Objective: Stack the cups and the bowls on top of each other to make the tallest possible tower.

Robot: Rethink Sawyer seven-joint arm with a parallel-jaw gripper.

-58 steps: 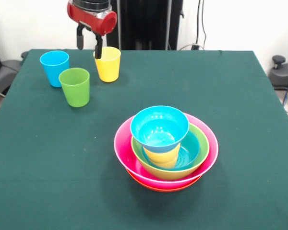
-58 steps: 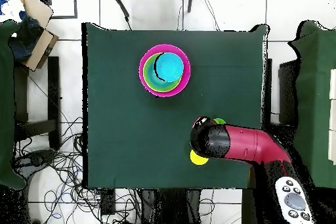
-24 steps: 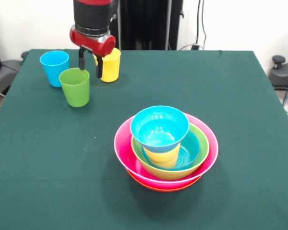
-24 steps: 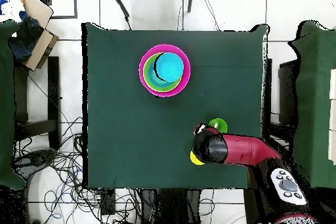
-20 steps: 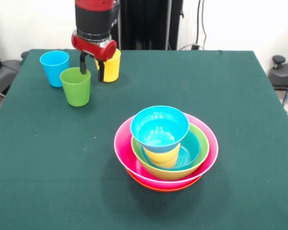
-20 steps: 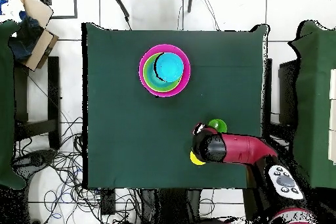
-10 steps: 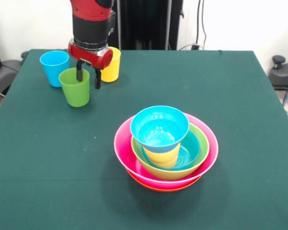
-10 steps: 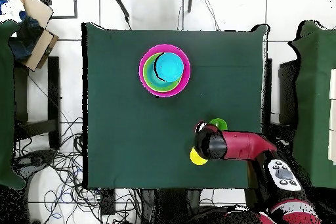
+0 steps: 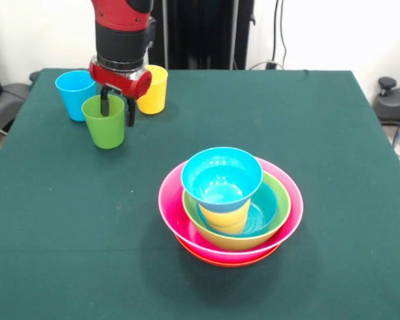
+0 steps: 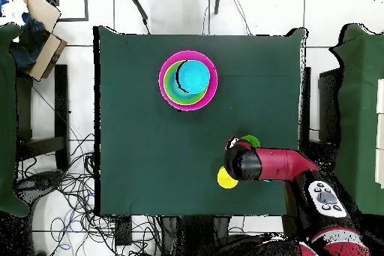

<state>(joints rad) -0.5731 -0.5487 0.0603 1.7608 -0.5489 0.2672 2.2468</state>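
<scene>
Claw [image 9: 117, 112] spread open astride the green cup's [image 9: 104, 122] right wall, one finger inside, one outside.

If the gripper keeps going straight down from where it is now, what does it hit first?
Most likely the green cup. The gripper points down with its open fingers straddling the cup's right rim, one inside, one outside, so it would probably meet the cup's wall or bottom before the table. Depth is uncertain.

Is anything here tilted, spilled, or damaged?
The top blue bowl sits tilted on a yellow-orange cup inside the nested bowls, leaning toward the camera. The three separate cups stand upright; nothing looks spilled or broken.
</scene>
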